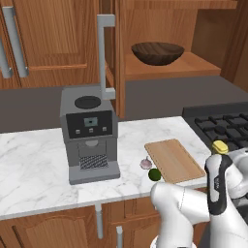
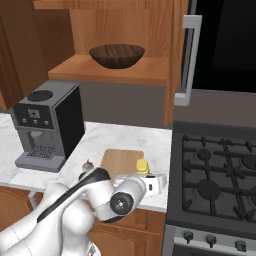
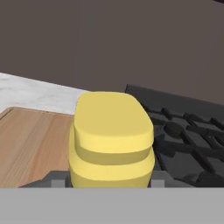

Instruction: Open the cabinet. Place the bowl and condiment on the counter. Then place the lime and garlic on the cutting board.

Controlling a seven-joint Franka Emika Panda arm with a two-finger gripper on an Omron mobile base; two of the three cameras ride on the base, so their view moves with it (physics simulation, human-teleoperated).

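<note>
Hand view: tool (image 3: pixel 111 183) grips condiment (image 3: pixel 111 140), bottle upright, over cutting board (image 3: pixel 30 144) edge.

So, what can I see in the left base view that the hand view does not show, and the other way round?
Only the left base view shows the bowl on the open cabinet shelf, the coffee machine, the garlic and the lime. The hand view adds no object of its own, only a close look at the condiment between the jaws. Both show the condiment, cutting board, counter and hob.
</note>
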